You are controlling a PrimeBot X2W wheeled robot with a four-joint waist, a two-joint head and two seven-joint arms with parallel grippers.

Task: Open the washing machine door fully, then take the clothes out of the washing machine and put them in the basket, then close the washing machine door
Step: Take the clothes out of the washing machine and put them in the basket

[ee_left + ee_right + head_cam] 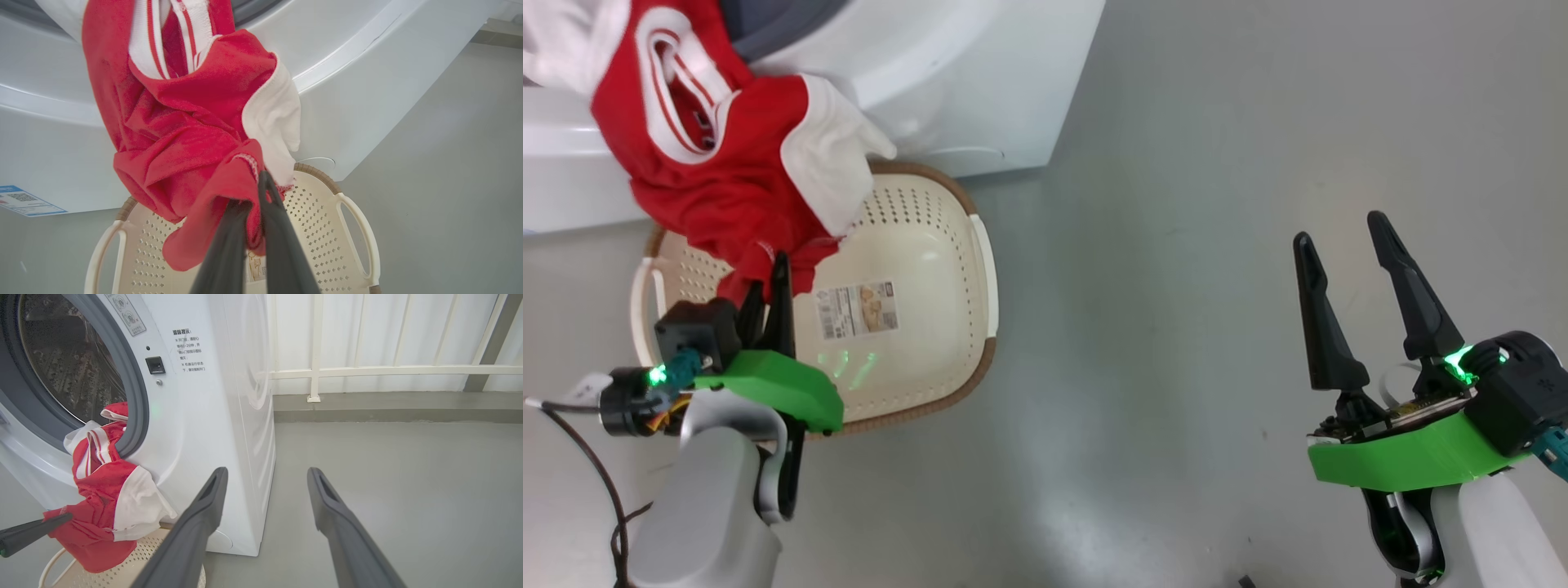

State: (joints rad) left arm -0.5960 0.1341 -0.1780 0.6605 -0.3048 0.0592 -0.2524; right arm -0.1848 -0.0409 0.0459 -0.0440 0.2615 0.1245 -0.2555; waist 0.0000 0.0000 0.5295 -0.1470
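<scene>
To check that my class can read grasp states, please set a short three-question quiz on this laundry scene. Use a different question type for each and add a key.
1. True or false: the left end effector is shut on the red garment.
2. Multiple choice: the garment's upper end lies
A. over the grey door seal of the washing machine
B. on a table
C. inside a drawer
3. Fill in: the right end effector stands ___, holding nothing.

Key: 1 true; 2 A; 3 open.
</scene>
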